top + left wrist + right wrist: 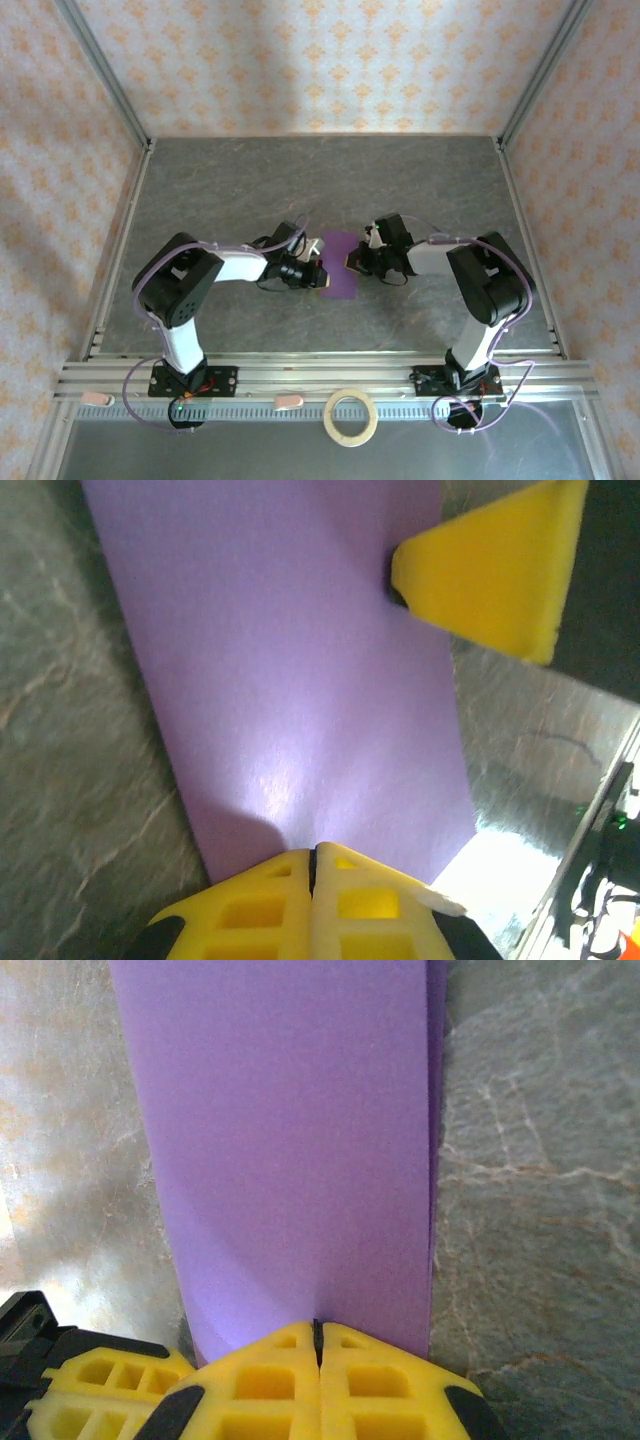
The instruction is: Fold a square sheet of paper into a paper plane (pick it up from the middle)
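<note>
Purple sheet [338, 266] looks folded once in half; nose and wing folds remain. Left gripper [314, 853] and right gripper [318, 1326] are clenched at opposite edges.

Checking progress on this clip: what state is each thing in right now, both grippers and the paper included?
Sheet of paper: folded over into a rectangle, lying flat.
Left gripper: shut, at the paper's edge.
Right gripper: shut, at the opposite edge.
Tape ring: lying flat, apart from both grippers.
</note>
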